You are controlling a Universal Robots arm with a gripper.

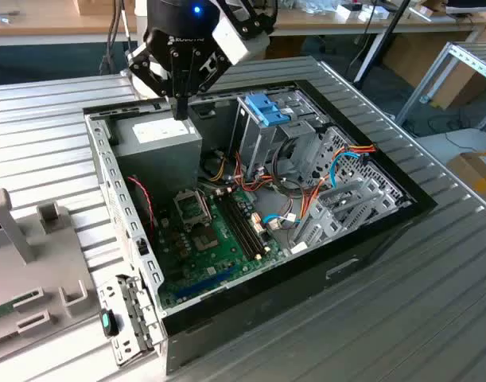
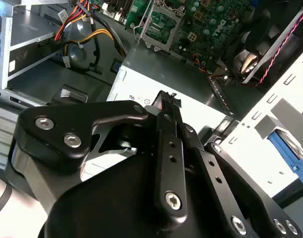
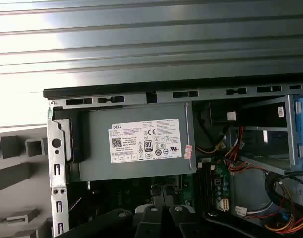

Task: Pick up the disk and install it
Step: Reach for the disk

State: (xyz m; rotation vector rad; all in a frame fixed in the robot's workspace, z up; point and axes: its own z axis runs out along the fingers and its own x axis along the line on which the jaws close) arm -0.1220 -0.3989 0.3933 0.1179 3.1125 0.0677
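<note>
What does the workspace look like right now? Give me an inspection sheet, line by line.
Surface: ribbed grey metal table, carrying the open black computer case.
Job's things: blue-tabbed upright metal drive cage stands in the case.
Clutter: grey cover panel lying at the exterior view's left.
Gripper: black gripper shut, empty, over the grey power-supply box with white label.
Cables: red, orange and yellow wires loose inside the case.
Surroundings: wooden bench, brown cardboard box beyond the table.
</note>
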